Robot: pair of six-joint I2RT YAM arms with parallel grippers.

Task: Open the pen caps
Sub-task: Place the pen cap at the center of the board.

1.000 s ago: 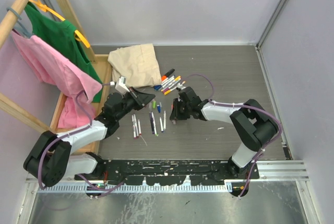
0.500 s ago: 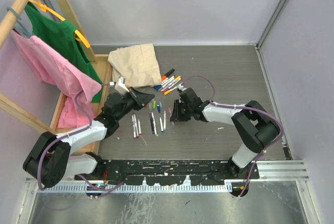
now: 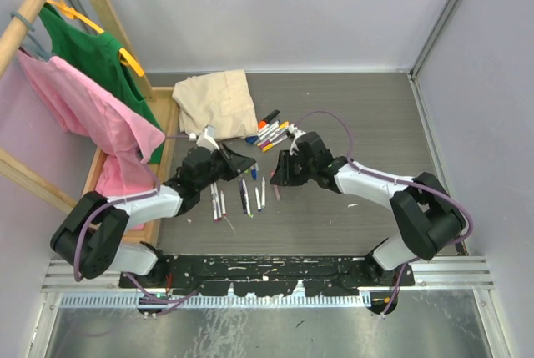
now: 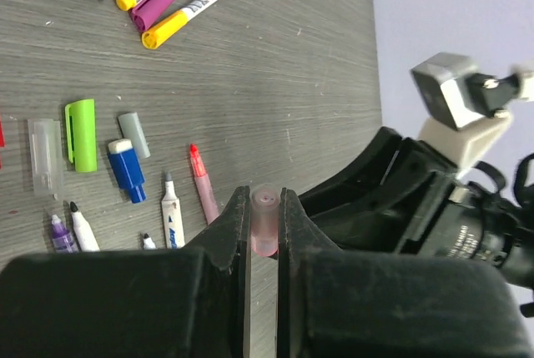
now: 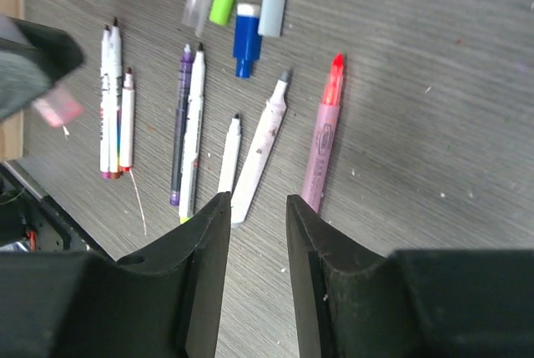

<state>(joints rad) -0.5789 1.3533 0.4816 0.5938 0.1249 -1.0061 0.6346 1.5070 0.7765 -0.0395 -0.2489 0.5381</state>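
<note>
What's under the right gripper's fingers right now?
Bare table shows in the gap between the right gripper's fingers. An uncapped pink pen runs under one finger, its rear end hidden; a short white pen is partly hidden under the other.

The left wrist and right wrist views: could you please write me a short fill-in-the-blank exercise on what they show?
1. The left gripper is shut on a small pale ___ cap.
2. The right gripper hangs over the table with its jaws ___ and nothing between them.
3. The uncapped pink pen just ahead of the right gripper has a ___ tip.

Missing words: pink; open; red.
</note>
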